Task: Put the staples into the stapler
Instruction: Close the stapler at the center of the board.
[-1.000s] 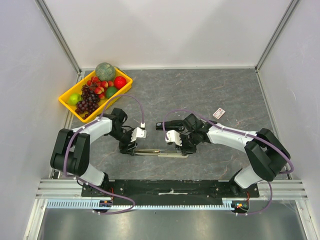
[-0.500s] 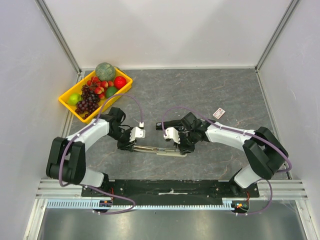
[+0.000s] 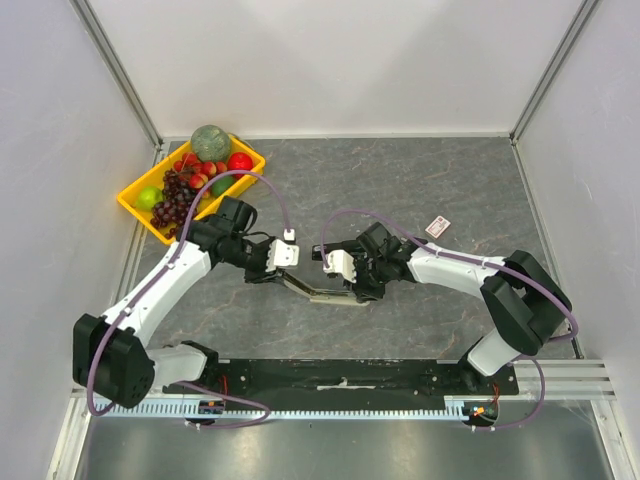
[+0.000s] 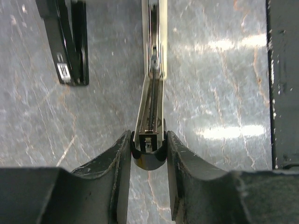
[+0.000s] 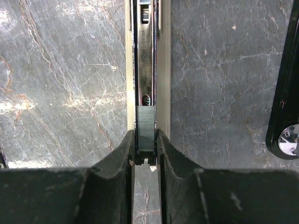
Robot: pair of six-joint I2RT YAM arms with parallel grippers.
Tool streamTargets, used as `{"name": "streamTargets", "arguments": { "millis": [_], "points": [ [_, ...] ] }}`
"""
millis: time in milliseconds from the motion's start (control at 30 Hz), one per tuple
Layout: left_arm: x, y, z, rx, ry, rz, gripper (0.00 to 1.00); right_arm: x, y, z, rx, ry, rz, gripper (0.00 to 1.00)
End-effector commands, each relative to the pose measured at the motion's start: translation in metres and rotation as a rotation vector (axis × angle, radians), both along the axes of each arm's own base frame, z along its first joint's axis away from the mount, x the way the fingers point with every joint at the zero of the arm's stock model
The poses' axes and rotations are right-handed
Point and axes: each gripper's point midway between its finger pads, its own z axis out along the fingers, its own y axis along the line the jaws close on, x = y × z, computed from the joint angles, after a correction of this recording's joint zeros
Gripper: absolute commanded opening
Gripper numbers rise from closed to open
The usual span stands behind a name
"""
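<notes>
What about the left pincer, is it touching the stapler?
Touching. In the left wrist view, the left pincer clamps the stapler by its black end, both fingers pressed against it with no gap.

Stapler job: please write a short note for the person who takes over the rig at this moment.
Left tool: shut on the black end of the open stapler, swinging it up to close.
Right tool: shut on the stapler's magazine end, strip set in the channel.
Staple box: on the table, far right.
Done: stapler opened, strip in the channel.
Left: finish closing stapler, release.
</notes>
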Motion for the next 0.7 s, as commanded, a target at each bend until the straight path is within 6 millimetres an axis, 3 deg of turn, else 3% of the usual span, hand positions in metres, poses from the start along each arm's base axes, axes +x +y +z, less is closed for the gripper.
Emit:
{"name": "streamTargets", "arguments": {
  "millis": [0, 333, 467, 567, 600, 667],
  "points": [
    [-0.007, -0.050, 0.036, -0.152, -0.027, -0.077, 0.19, 0.003, 0.002, -0.001, -0.015, 0.018, -0.040, 0.00],
    [-0.007, -0.104, 0.043, -0.207, 0.052, -0.148, 0.20, 0.005, 0.000, -0.007, -0.035, 0.015, -0.039, 0.00],
    [-0.008, -0.118, 0.046, -0.221, 0.062, -0.164, 0.26, 0.005, -0.001, -0.009, -0.042, 0.016, -0.038, 0.00],
    [-0.008, -0.121, 0.043, -0.219, 0.069, -0.155, 0.54, 0.006, -0.001, -0.008, -0.042, 0.012, -0.039, 0.00],
    [-0.007, -0.120, 0.042, -0.218, 0.064, -0.147, 0.68, 0.005, -0.002, -0.009, -0.044, 0.012, -0.036, 0.00],
    [-0.006, -0.115, 0.035, -0.198, 0.046, -0.122, 0.82, 0.005, -0.002, -0.009, -0.045, 0.011, -0.037, 0.00]
  ]
}}
